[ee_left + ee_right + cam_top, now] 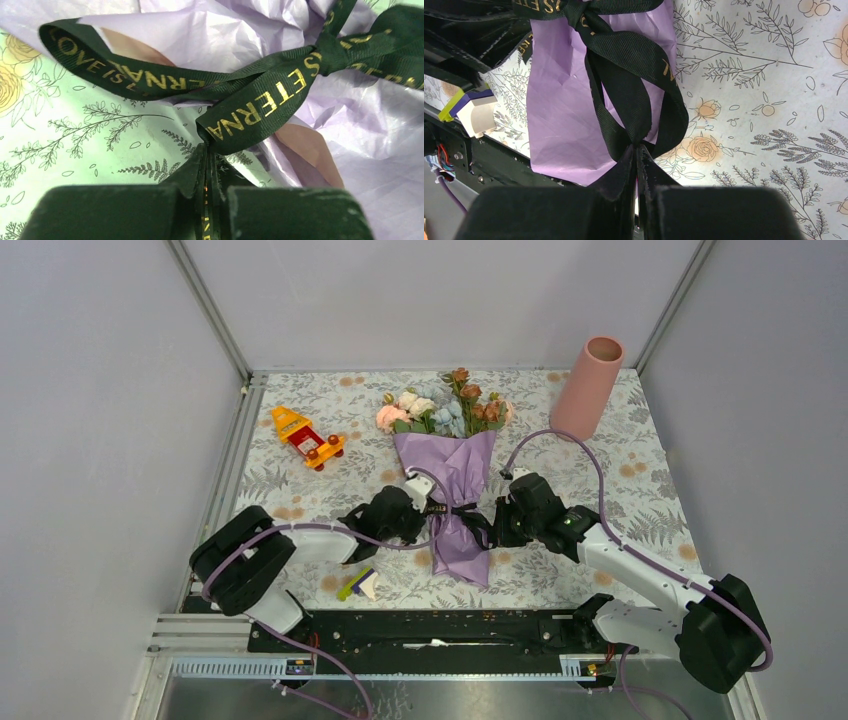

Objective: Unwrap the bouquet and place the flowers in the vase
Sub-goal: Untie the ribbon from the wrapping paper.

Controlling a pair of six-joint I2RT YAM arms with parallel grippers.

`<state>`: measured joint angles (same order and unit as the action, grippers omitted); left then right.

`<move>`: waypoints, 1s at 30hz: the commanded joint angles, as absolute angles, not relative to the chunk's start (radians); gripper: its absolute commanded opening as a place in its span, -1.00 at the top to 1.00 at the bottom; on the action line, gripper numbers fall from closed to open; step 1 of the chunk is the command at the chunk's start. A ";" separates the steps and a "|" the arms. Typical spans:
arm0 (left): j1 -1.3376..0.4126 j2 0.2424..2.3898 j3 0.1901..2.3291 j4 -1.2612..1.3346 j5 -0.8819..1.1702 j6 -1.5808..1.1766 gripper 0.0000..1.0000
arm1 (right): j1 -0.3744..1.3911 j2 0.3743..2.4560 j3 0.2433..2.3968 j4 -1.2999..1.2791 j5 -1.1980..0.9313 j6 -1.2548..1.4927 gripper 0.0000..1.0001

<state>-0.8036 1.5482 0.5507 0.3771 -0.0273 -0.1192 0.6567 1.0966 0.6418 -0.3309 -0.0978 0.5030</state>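
Pinching a strand of the black, gold-lettered ribbon bow (260,100), the left pincer (207,170) is closed flat on the fabric, its arm reaching low across the floral-print counter (300,490). Between the arms lies the bouquet of artificial flowers in crinkled purple paper (455,480), blooms pointing away. The right pincer (636,170) clamps a loop from the opposite side, probably so both can pull the knot apart. The tall salmon-pink cylinder vase (592,385) stands far right.
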 commanded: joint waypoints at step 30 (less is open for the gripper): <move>-0.821 1.273 0.506 0.225 -0.132 -0.545 1.00 | 0.651 1.081 0.652 -0.373 0.164 0.536 1.00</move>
